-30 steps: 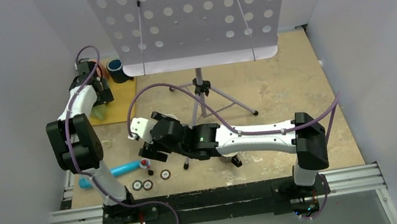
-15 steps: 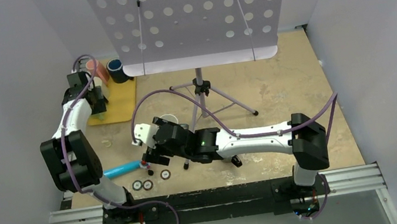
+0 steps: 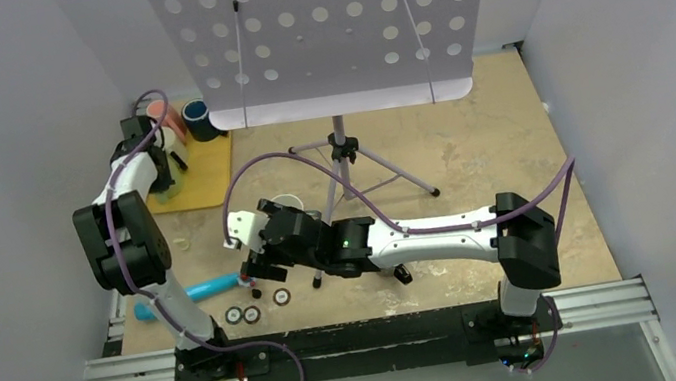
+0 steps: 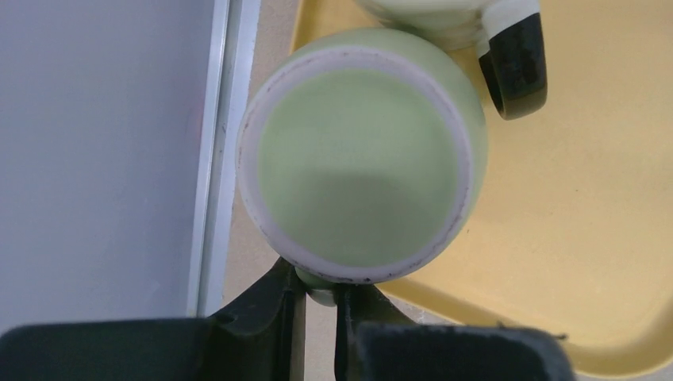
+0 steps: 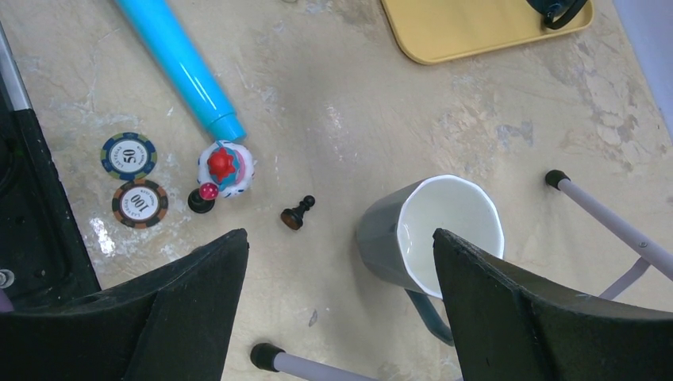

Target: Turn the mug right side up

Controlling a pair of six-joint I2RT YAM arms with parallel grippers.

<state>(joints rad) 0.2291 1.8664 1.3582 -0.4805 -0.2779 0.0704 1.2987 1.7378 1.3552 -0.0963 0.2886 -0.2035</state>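
A pale green mug (image 4: 361, 159) stands upside down at the near left corner of the yellow tray (image 4: 603, 238), its white-ringed base facing the left wrist camera. My left gripper (image 4: 320, 298) is shut on the mug's handle, which shows as a small green-white piece between the fingers. From above, the left gripper (image 3: 161, 171) sits at the tray's left edge and covers the mug. My right gripper (image 5: 337, 238) hangs open over the table, holding nothing. A grey mug (image 5: 444, 230) with a white inside stands upright by its right finger.
A cream-white mug with a black handle (image 4: 516, 67) sits further back on the tray. A dark blue cup (image 3: 198, 118) and a pink cup (image 3: 157, 111) stand behind. The music stand (image 3: 322, 31) spreads its legs mid-table. A blue tube (image 5: 178, 59), poker chips (image 5: 128, 155), round white toy and pawn (image 5: 296, 213) lie nearby.
The left gripper has gone from open to shut on the green mug's handle, and the left arm shifted at the tray. The right arm dipped slightly a second ago and has since held still.
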